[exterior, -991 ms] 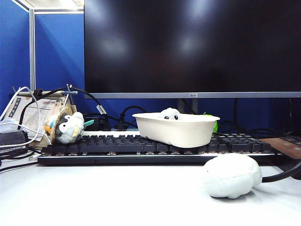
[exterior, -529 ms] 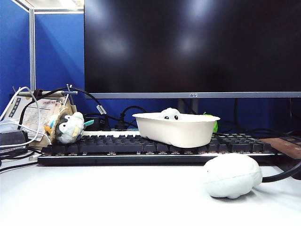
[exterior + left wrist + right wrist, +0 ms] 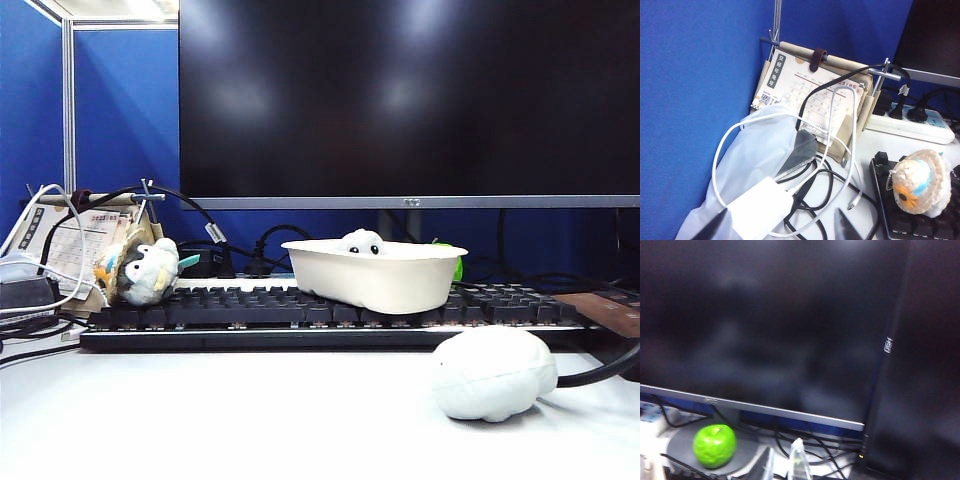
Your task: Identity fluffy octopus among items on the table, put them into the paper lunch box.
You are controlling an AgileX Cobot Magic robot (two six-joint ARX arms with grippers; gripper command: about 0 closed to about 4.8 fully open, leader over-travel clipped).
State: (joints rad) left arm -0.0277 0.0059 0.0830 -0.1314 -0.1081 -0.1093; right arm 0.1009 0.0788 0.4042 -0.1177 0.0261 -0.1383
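A: Blue partition walls and a big dark monitor [image 3: 400, 100] close off the back; in front, a white table [image 3: 250, 420] carries a black keyboard [image 3: 330, 315]. Where is the fluffy octopus [image 3: 361, 242]?

B: Seen from the exterior camera, it sits inside the paper lunch box [image 3: 375, 272], only its round head and bead eyes showing over the rim. The box rests on the keyboard, just right of centre. From the box, the eyeless white plush lump [image 3: 493, 373] lies on the table at about four o'clock, and the grey and white plush [image 3: 148, 272] stands at nine o'clock, well apart.

A: And the grippers?

B: Neither shows in the exterior view. The left gripper [image 3: 777, 225] appears only as two dark fingertips [image 3: 715, 226] with a wide gap, holding nothing, over a tangle of white and black cables [image 3: 805, 165] beside a desk calendar [image 3: 805, 95]. The right gripper [image 3: 781, 462] faces the monitor, with a green apple [image 3: 715, 445] on the monitor's base; its tips show a narrow gap with nothing between them, so I judge it nearly closed, empty.

A: What could go wrong?

B: The job looks done to me. The risk is the perch: the box sits on uneven keys, so a passing arm could tip it. The left fingers could also snag those loose cables.
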